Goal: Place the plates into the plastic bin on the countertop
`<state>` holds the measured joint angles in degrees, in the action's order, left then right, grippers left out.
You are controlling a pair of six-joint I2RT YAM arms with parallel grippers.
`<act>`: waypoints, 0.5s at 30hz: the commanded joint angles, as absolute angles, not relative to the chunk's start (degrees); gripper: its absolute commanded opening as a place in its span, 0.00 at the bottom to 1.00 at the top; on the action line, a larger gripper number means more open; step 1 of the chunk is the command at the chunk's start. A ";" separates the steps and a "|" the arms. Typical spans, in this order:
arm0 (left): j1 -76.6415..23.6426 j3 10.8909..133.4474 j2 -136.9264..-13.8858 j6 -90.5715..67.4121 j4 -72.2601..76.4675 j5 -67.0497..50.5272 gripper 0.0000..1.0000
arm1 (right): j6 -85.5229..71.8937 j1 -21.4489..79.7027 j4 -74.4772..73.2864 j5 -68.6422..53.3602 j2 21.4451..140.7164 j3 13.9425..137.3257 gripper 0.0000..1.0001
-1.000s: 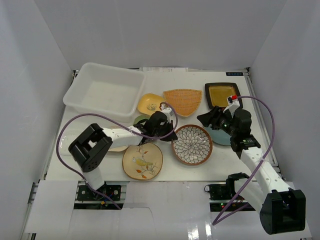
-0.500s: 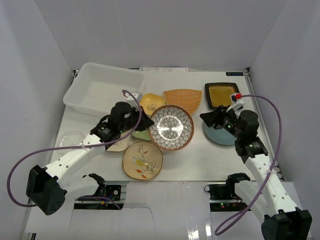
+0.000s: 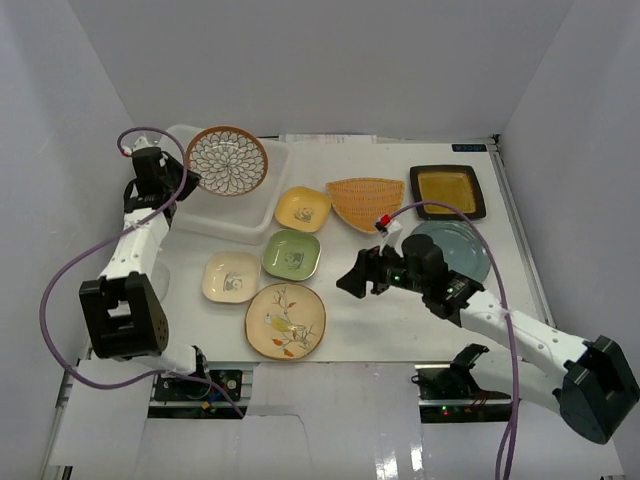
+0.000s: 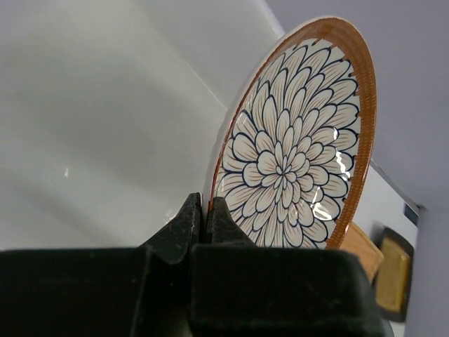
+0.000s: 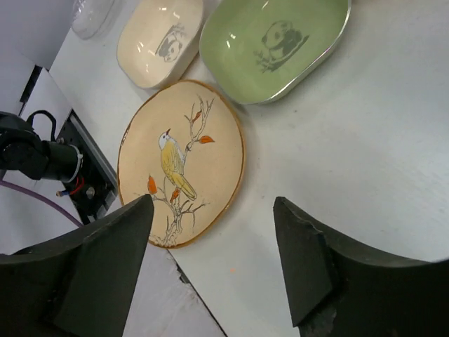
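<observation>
My left gripper (image 3: 183,178) is shut on the rim of the brown flower-patterned plate (image 3: 227,161) and holds it tilted above the plastic bin (image 3: 190,205); the left wrist view shows the plate (image 4: 295,154) pinched at its edge. My right gripper (image 3: 349,282) is open and empty, well above the countertop beside the cream bird plate (image 3: 285,320), which also shows in the right wrist view (image 5: 181,160). The green square plate (image 3: 292,254), cream square plate (image 3: 231,276), yellow plate (image 3: 302,208), orange fan plate (image 3: 366,203), dark amber-centred plate (image 3: 447,191) and blue plate (image 3: 452,250) lie on the countertop.
A clear plastic lid (image 5: 92,14) lies at the left edge of the countertop (image 3: 380,320). White walls enclose the table on three sides. A cable and metal frame run along the near edge (image 5: 49,158).
My left arm has swung the flower plate up and left, from the table's middle to above the bin. My right arm has left the blue plate and moved left toward the bird plate.
</observation>
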<state>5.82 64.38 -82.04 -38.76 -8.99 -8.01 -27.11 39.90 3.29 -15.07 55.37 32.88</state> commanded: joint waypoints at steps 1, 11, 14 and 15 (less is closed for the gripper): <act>6.33 73.19 -85.06 -39.03 -6.85 -7.83 0.00 | -29.52 45.25 12.19 -8.44 60.79 31.29 0.78; 6.85 80.94 -99.57 -32.61 -11.86 2.46 0.04 | -38.13 54.58 24.07 -7.21 82.60 32.08 0.77; 6.86 81.48 -101.51 -32.34 -12.40 2.73 0.25 | -40.68 54.84 26.19 -7.38 87.18 32.78 0.67; 6.86 81.30 -101.51 -32.17 -12.31 2.12 0.34 | -41.39 54.76 27.24 -7.82 88.75 32.87 0.66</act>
